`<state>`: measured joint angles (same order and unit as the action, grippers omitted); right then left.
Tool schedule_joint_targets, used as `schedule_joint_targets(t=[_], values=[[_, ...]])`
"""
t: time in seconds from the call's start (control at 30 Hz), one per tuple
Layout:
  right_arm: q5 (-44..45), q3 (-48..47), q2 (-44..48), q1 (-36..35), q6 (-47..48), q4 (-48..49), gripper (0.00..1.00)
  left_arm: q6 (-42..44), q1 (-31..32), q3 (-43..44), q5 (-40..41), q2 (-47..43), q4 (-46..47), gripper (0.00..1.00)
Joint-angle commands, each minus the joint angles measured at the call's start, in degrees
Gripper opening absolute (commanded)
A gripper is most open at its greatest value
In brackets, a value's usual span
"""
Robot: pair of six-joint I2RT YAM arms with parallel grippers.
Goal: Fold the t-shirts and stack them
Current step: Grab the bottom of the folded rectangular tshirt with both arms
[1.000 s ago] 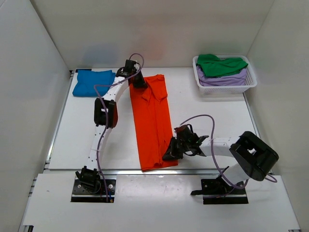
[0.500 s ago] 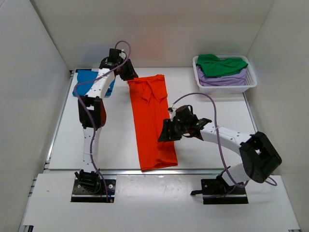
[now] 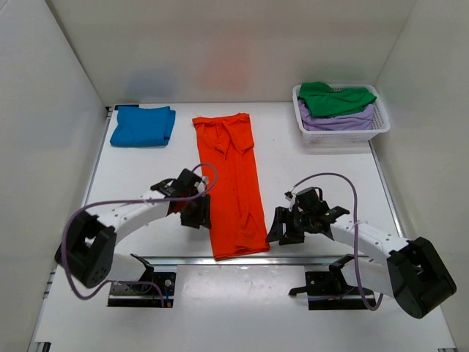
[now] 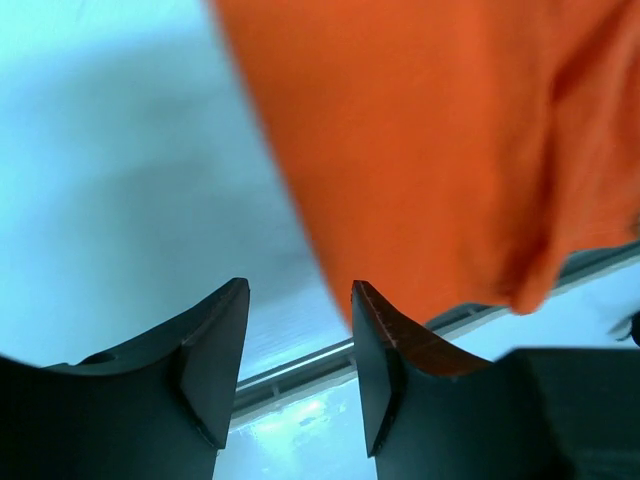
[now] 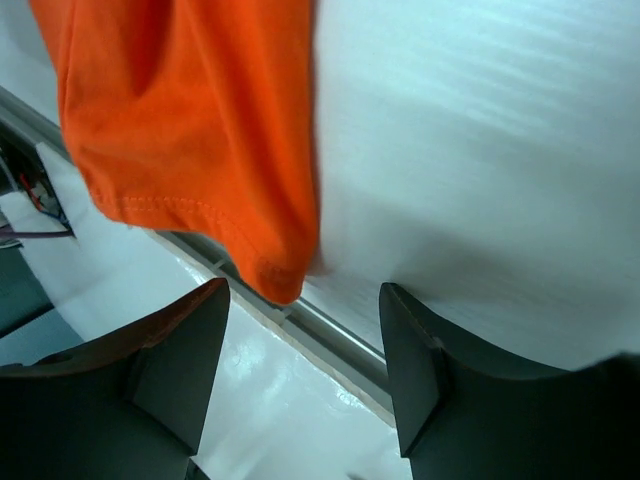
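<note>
Left gripper (image 4: 298, 300) and right gripper (image 5: 303, 300): jaws apart, empty, flanking the near hem of the orange t-shirt (image 3: 233, 183), a long strip on the table (image 3: 315, 176). Risk: a grip on the top layer alone would undo the fold

Bare table (image 3: 315, 183) flanks the orange t-shirt (image 3: 233, 183) both sides.

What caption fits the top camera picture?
Left gripper and right gripper, both open, flank the near end of the orange t-shirt.
</note>
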<state>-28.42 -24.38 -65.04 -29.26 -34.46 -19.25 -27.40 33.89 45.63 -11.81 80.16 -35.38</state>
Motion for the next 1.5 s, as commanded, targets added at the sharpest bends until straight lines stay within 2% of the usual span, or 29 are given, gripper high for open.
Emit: schedule_joint_targets(t=[0.0,0.23,0.4,0.5,0.53,0.57,0.6,0.63,0.67,0.93,1.2,1.37,1.47], values=[[-1.81,2.49,1.93,-1.06,-2.19,3.68,0.59,-6.25,0.47,-6.40,2.58,-8.42,4.61,0.57],[-0.85,3.29,0.00,-4.22,-4.65,6.23,0.58,-13.72,5.12,-13.54,1.18,-13.10,10.32,0.59],[0.47,1.54,-3.25,-7.56,-6.94,7.64,0.56,-16.55,12.50,-11.44,1.79,-8.88,13.49,0.60],[0.83,0.92,-4.66,-9.15,-7.64,8.25,0.56,-18.04,14.62,-11.44,1.97,-5.20,14.63,0.59],[0.83,1.18,-4.92,-9.24,-7.82,8.61,0.50,-18.48,15.06,-11.96,1.71,-4.41,14.72,0.56],[0.31,0.74,-5.01,-9.15,-7.82,8.61,0.31,-18.74,15.24,-12.31,1.27,-4.14,15.16,0.50],[0.21,0.39,-5.10,-9.07,-7.82,8.61,0.19,-18.57,15.15,-12.66,0.66,-3.96,14.90,0.32],[0.56,0.21,-5.19,-9.67,-7.64,7.48,0.00,-18.66,14.63,-13.36,0.48,-4.13,14.55,0.09],[0.56,-0.31,-5.10,-9.94,-7.90,6.77,0.00,-18.83,14.02,-14.59,0.13,-5.18,13.85,0.00],[-0.84,0.12,-2.64,-14.59,-7.20,1.67,0.00,-16.90,13.22,-17.41,1.53,-12.13,8.57,0.00],[-2.95,-1.80,-2.90,-15.83,-7.38,0.18,0.00,-17.43,12.43,-19.53,-1.36,-14.24,10.24,0.00],[-4.88,-10.06,-7.03,-10.66,-0.72,-5.43,0.00,-13.57,5.67,-13.30,-2.34,-14.42,7.88,0.00],[-5.68,-21.80,-13.25,-6.45,4.12,-10.18,0.00,-9.88,-5.02,-6.88,-5.22,-13.37,6.02,0.00]])
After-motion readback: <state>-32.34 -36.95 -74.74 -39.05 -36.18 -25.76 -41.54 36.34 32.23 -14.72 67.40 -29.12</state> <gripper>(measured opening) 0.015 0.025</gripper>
